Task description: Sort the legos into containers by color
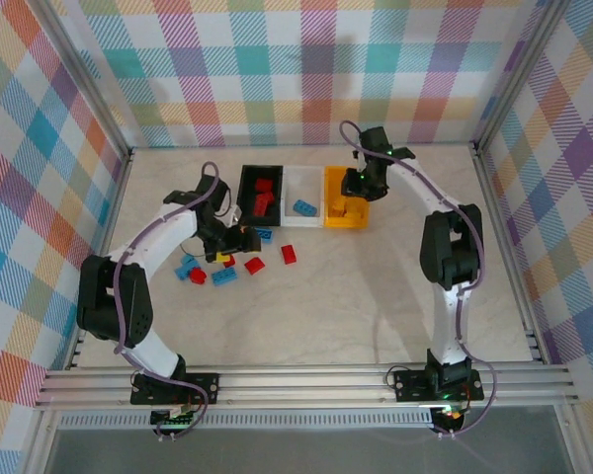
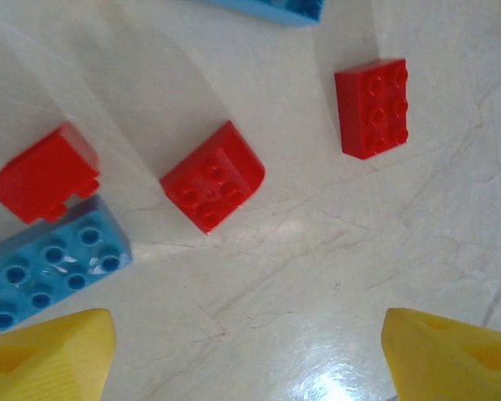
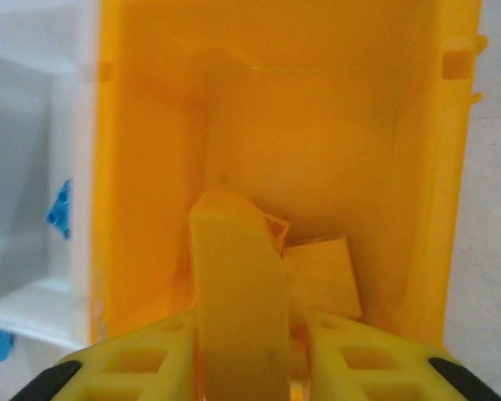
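My right gripper (image 1: 356,186) hangs over the yellow-orange bin (image 1: 344,219). In the right wrist view a yellow lego (image 3: 238,284) stands upright between the fingers (image 3: 150,355). It leans on the left one, with a narrow gap on its right, so the jaws are slightly open. Another yellow lego (image 3: 321,276) lies on the bin floor (image 3: 317,125). My left gripper (image 1: 227,237) is open low over the table, its fingertips (image 2: 50,355) wide apart with bare table between. Red legos (image 2: 213,175) (image 2: 371,107) (image 2: 43,174) and a blue lego (image 2: 50,271) lie just ahead of it.
The black bin (image 1: 245,188) holds red legos (image 1: 265,196). The white bin (image 1: 302,183) beside it holds a blue lego (image 1: 304,207). Loose red and blue legos (image 1: 222,276) are scattered on the table in front of the black bin. Plaid walls enclose the table.
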